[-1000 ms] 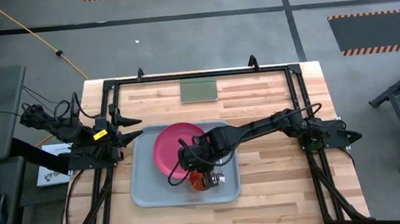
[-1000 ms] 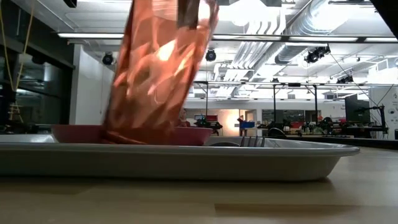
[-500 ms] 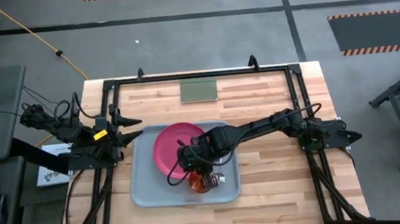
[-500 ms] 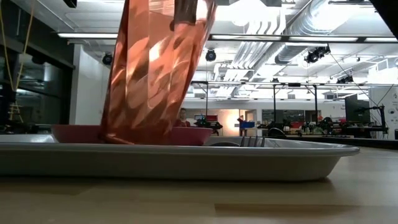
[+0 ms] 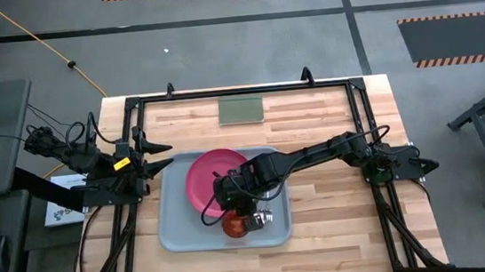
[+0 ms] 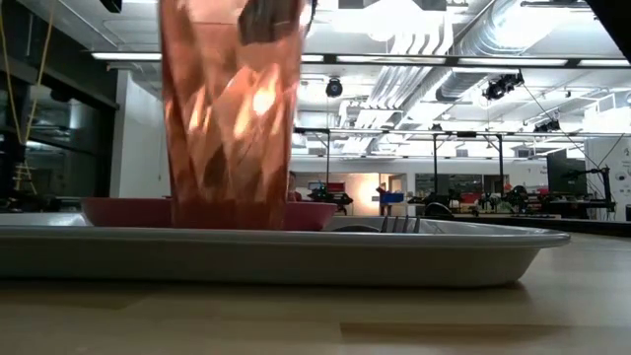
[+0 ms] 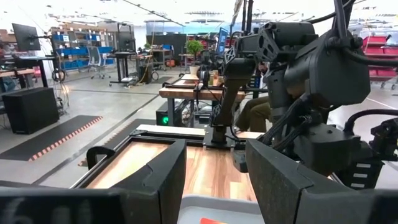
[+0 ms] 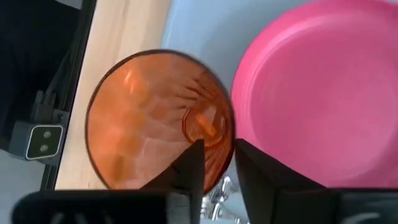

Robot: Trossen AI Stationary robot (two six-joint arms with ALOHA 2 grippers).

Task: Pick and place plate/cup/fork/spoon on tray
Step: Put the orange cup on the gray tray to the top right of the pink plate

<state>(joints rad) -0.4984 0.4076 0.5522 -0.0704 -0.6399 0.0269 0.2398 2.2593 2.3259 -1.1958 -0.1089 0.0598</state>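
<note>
I look down on a wooden surface (image 5: 312, 120) with a black frame around it and a grey floor all about. Through the low camera I can see a big room with bright lights behind it.

The tray (image 5: 173, 232) lies on the near left part of the surface. The pink plate (image 5: 207, 180) lies flat in the tray, on its far side. The red-orange cup (image 5: 235, 225) stands upright in the tray, just beside the plate, on the near side. From the low camera, the cup's bottom sits down on the tray and its sides go straight up. Some silver tines of the fork (image 6: 399, 225) peek over the tray's rim, to the right of the cup.

My right arm reaches across from the right side, and the right hand (image 5: 234, 210) is right over the cup. In its own camera, one finger (image 8: 186, 171) dips inside the cup and the other one is outside, with the thin wall between them. The fingers are a little apart, and the gap looks wider than the wall, so the hand looks loose, not squeezing.

My left hand (image 5: 163, 158) waits at the left edge of the surface, just beside the tray. Its fingers are wide apart and hold nothing.

A small flat green rectangle (image 5: 241, 109) lies at the far side, well apart from the tray.
</note>
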